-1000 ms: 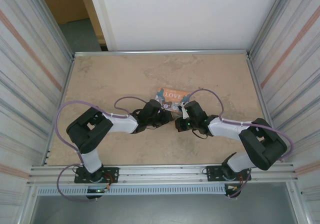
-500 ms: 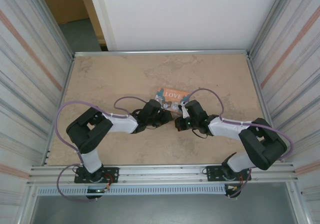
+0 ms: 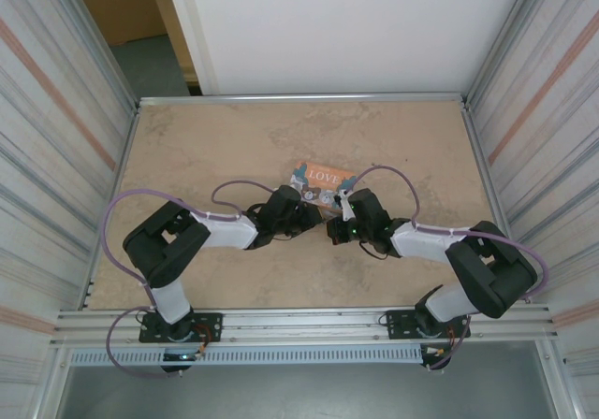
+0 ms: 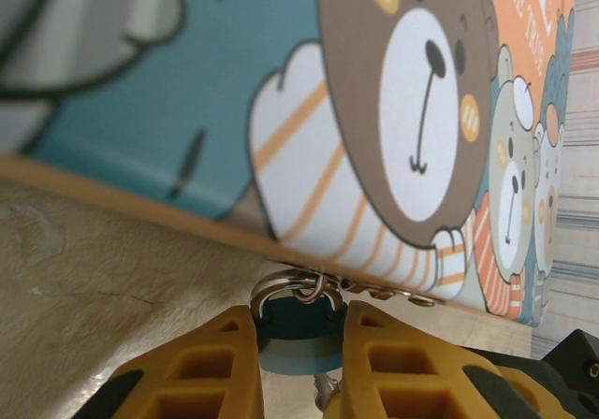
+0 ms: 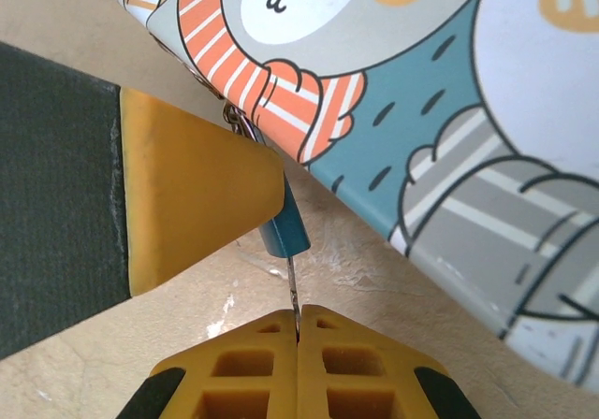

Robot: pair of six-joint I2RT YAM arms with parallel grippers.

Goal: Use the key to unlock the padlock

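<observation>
In your left wrist camera, your left gripper had its jaws set narrow, the two yellow fingers clamped on the blue body of the padlock. Its silvery shackle rose just beyond the fingertips and touched the lower edge of the box, whose cartoon bear stood behind it. The keyhole side of the lock faced away from you there.

Your right wrist camera gave you that side. Your right gripper had its jaws pressed together on the key, a thin silvery blade standing straight out of the fingertips. Its far end met the bottom of the padlock. You could not tell from this view whether it sat inside the keyhole. One left-hand finger lay against the lock's left flank, and the box slanted across behind.

From above, your two grippers met nose to nose at the near edge of the box, which lay flat on the table around the middle. The lock and key were too small to make out between them.
</observation>
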